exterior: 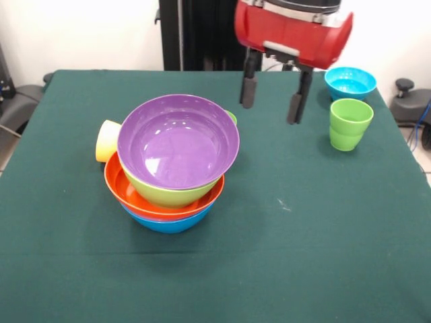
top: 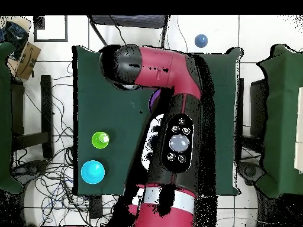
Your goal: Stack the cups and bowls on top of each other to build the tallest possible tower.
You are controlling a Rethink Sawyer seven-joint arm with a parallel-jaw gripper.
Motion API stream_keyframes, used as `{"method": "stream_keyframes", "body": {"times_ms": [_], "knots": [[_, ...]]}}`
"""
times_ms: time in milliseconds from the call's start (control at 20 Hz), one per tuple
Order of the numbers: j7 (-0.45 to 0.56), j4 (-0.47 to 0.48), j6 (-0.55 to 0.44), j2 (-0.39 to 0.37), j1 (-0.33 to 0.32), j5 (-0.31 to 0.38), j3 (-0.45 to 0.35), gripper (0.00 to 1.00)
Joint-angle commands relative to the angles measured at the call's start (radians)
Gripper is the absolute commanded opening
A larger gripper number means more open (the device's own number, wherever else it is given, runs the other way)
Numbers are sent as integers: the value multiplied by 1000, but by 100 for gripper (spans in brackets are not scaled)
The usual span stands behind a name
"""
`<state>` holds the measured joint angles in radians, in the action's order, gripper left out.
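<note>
Front view: the tower [exterior: 172, 168] stands left of the table's centre, four nested bowls, with the blue bowl [exterior: 168, 222] lowest, the orange bowl [exterior: 128, 192] in it, the lime bowl [exterior: 161, 194] above that, and the purple bowl [exterior: 178, 141] on top, tilted so that its opening faces the camera. A yellow cup [exterior: 106, 140] lies on its side at the pile's ten o'clock, touching or nearly touching it; which cannot be told. A light green cup [exterior: 350, 124] stands upright at the table's two o'clock, with a small turquoise bowl [exterior: 349, 82] just behind it. The gripper [exterior: 274, 94] hangs above the green table [exterior: 303, 256], between the pile and the light green cup, touching nothing. Its jaws are spread apart and empty.

The overhead view confirms the light green cup [top: 100, 140] and the turquoise bowl [top: 93, 171] side by side; the arm covers the pile there.

Assessment: the pieces look like light, stiff, glossy plastic, so they will likely slip under a loose pinch and skid if nudged. The light green cup seems best taken across its rim or stepped waist from above. The turquoise bowl offers only its thin rim for one finger inside and one outside. The tilted purple bowl is a poor seat, and anything set into it may slide to the low side.
</note>
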<state>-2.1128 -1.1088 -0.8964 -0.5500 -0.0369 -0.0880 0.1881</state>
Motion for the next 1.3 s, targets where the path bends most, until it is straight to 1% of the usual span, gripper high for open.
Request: {"method": "stream_keyframes", "body": {"times_ms": [50, 350, 600, 900, 1300], "knots": [[-220, -126, -1, 18, 36, -25, -35, 100], [-265, -141, 18, 29, 73, -50, -5, 100], [-276, -186, 74, 38, 92, -72, 7, 100], [-264, -238, 163, 53, 84, -92, -10, 100], [-233, -309, 231, 46, 73, -112, -25, 100]]}}
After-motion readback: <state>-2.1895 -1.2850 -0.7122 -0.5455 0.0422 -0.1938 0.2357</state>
